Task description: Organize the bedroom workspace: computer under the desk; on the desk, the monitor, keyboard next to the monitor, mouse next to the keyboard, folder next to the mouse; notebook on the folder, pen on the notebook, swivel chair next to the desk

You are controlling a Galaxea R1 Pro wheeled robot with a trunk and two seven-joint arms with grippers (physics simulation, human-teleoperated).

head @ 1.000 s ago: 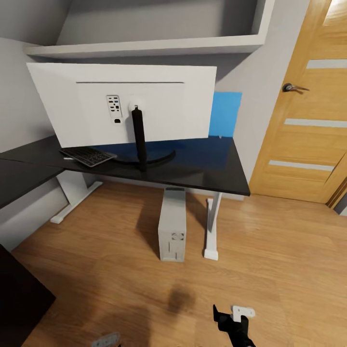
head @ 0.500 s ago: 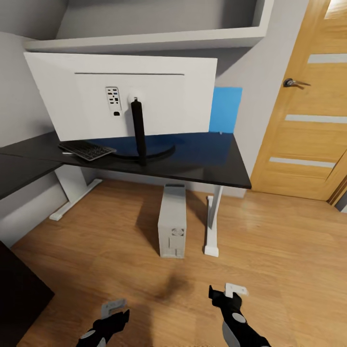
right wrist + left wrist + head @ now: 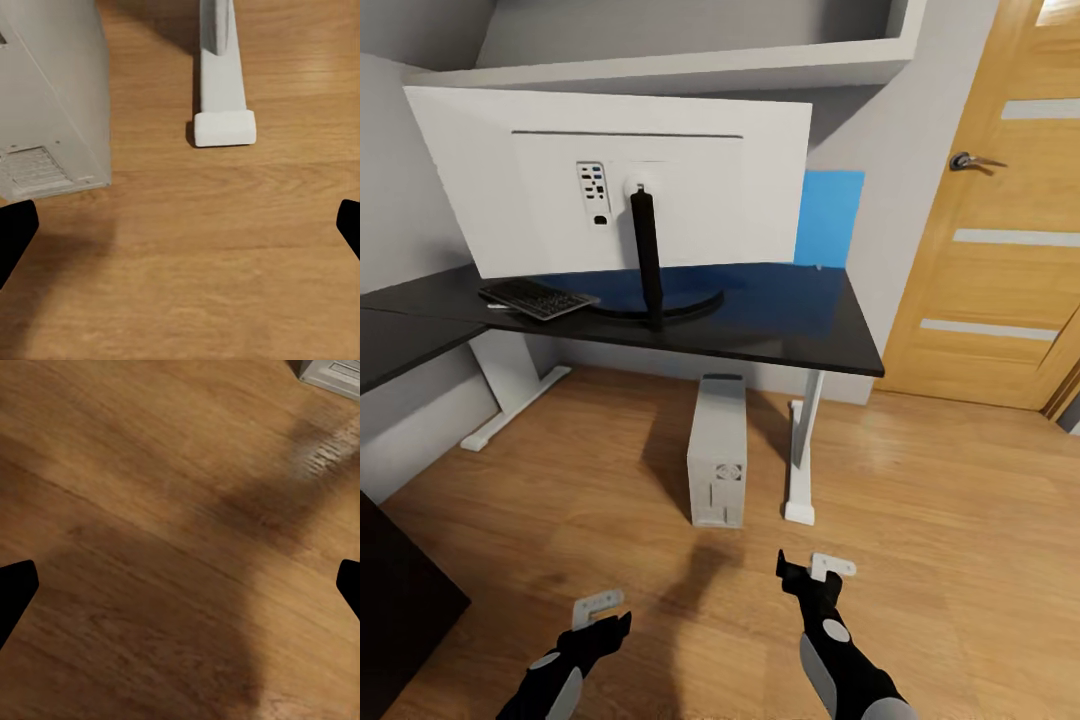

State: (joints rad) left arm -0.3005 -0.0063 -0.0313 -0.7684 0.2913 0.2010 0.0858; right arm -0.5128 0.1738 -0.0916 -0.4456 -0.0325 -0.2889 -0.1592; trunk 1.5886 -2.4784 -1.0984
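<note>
While both my grippers hang low over the wooden floor (image 3: 920,520), the desk (image 3: 780,335) stands well beyond them, bearing the monitor (image 3: 610,185) with the keyboard (image 3: 532,297) beside its stand and a blue panel (image 3: 828,218) upright behind it. Under the desk, the computer (image 3: 717,462) stands beside the white desk leg (image 3: 221,71). My left gripper (image 3: 600,610) and right gripper (image 3: 808,570) are both spread apart, empty, forearms reaching toward the desk.

White-backed monitor (image 3: 610,180) and keyboard (image 3: 536,298) on black desk (image 3: 800,335).
</note>
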